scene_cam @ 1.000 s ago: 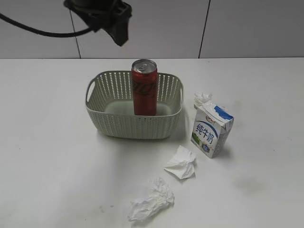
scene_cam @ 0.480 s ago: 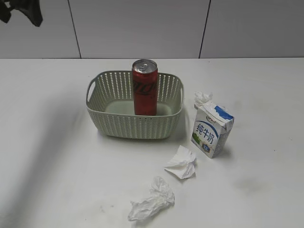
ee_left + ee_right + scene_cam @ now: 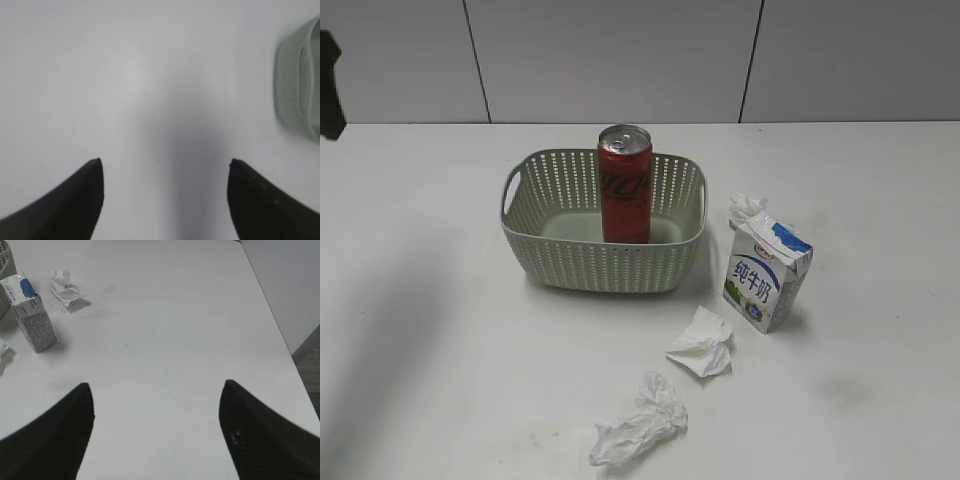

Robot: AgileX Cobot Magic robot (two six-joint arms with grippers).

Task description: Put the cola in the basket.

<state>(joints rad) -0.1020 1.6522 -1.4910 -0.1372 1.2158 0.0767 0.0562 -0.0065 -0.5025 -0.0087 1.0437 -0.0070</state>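
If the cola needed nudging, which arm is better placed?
Left, probably: its open claw has the basket in view beside it, cola upright inside. The right claw sees the milk carton, not the cola.

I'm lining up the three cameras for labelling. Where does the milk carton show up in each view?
Exterior view: the milk carton stands upright right of centre, to the right of the basket.
Left wrist view: not in it; only the basket's end shows at the right edge.
Right wrist view: upper left.
Shared landmark: the crumpled tissue behind the carton.

Left arm (image 3: 329, 85) now at frame edge
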